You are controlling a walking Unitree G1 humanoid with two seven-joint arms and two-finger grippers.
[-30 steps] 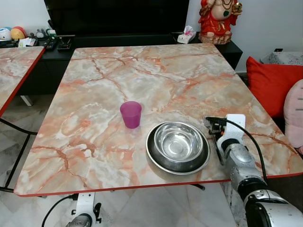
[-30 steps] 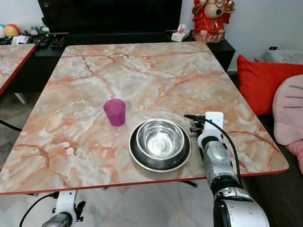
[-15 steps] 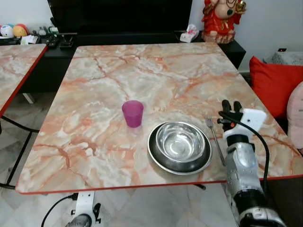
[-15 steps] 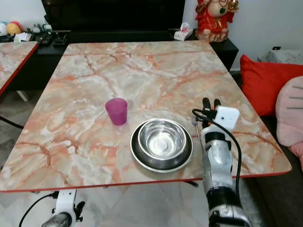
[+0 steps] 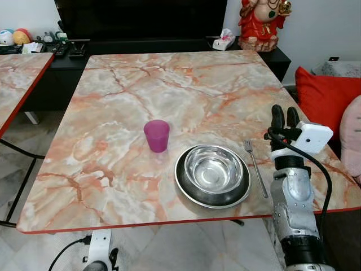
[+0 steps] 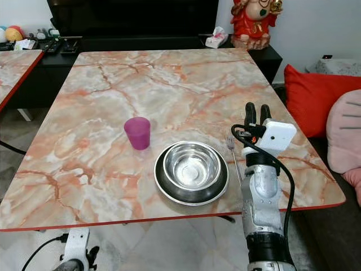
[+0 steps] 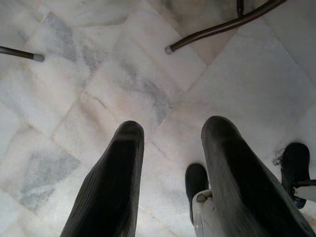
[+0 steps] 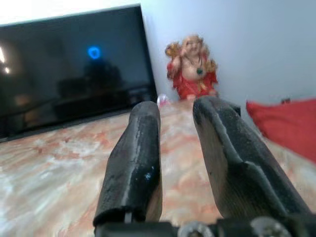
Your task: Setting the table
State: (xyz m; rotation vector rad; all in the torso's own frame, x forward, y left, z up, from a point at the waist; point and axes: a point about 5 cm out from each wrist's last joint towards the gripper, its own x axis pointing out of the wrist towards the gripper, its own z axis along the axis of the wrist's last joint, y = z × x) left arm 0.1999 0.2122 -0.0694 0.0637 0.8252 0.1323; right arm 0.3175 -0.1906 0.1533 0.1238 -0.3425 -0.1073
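On the marble table (image 5: 130, 84), a steel bowl (image 5: 213, 168) sits inside a dark round plate (image 5: 181, 186) near the front edge. A purple cup (image 5: 156, 135) stands upright just behind and left of them. To the right of the plate, a fork (image 5: 255, 167) lies flat with its tines pointing away from me. My right gripper (image 5: 285, 116) is raised above the table's right side, to the right of the fork and clear of it. Its fingers (image 8: 138, 148) point up and forward, open and holding nothing. My left gripper (image 7: 173, 131) hangs open over the floor tiles below the table.
A red cushion (image 5: 324, 96) and a pink one (image 6: 345, 132) lie right of the table. Behind it runs a black TV console (image 5: 141, 48) with a red figurine (image 5: 260, 22) on it. A second marble table (image 5: 14, 76) stands to the left. Metal table legs (image 7: 222, 27) cross the floor.
My right gripper has lifted off the table and tilted upward. The fork it was down at now lies free beside the plate. The camera has shifted slightly.
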